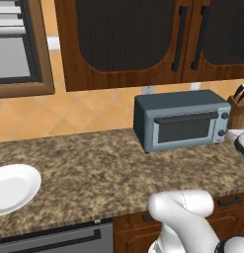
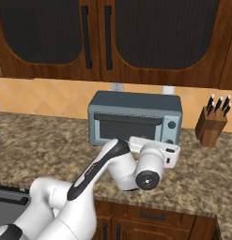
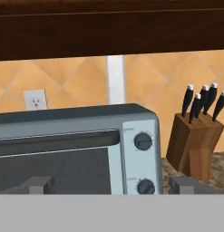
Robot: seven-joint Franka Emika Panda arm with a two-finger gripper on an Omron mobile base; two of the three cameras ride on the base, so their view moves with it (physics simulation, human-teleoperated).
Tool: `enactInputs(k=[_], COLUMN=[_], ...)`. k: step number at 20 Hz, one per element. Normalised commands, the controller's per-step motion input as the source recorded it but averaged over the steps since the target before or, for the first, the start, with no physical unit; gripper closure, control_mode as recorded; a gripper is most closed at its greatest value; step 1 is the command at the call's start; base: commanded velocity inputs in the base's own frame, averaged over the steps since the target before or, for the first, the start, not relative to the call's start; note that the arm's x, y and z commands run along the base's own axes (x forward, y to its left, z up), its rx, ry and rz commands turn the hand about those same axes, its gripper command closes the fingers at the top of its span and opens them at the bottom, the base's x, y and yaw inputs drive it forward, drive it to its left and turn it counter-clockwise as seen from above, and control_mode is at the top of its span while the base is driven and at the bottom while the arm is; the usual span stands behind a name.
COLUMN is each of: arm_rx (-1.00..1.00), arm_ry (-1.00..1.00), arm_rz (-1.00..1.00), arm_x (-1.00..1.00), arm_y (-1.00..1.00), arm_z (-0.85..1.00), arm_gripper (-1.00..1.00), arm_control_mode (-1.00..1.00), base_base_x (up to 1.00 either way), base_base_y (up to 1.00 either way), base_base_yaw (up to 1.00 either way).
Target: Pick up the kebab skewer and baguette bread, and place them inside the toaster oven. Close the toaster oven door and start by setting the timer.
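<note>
The toaster oven (image 1: pixel 180 121) (image 2: pixel 135 117) stands on the counter against the tiled wall. Its door (image 3: pixel 54 163) (image 2: pixel 129 125) is shut, the dark bar handle (image 3: pixel 56 141) along its top. Two knobs (image 3: pixel 143 141) (image 3: pixel 145 186) sit one above the other on its right-hand panel. My gripper (image 3: pixel 112 186) is open, level with the oven's front and close to it. One fingertip (image 3: pixel 38 185) is before the glass, the other (image 3: pixel 186 185) right of the lower knob. The kebab skewer and the baguette bread are out of view.
A white plate (image 1: pixel 15 188) lies bare at the counter's left end. A wooden knife block (image 2: pixel 212 123) (image 3: pixel 195 145) stands right of the oven. Dark wall cabinets (image 2: pixel 112 37) hang above. The granite counter (image 1: pixel 94 168) stretches left of the oven.
</note>
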Motion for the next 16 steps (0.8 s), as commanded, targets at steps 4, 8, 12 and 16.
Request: enactInputs(k=[4,8,12,16], arm_rx=[0.00,0.00,0.00,0.00], arm_ry=[0.00,0.00,0.00,0.00], arm_rz=[0.00,0.00,0.01,0.00], arm_x=[0.22,0.26,0.42,0.35], arm_y=[-0.36,-0.25,-0.18,-0.04], arm_z=[0.00,-0.13,-0.21,-0.19], arm_gripper=[-1.00,-1.00,-1.00,-1.00], arm_control_mode=[-1.00,-1.00,-1.00,-1.00], base_base_x=[0.00,0.00,0.00,0.00], base_base_y=[0.00,0.00,0.00,0.00], base_base_yaw=[0.00,0.00,0.00,0.00])
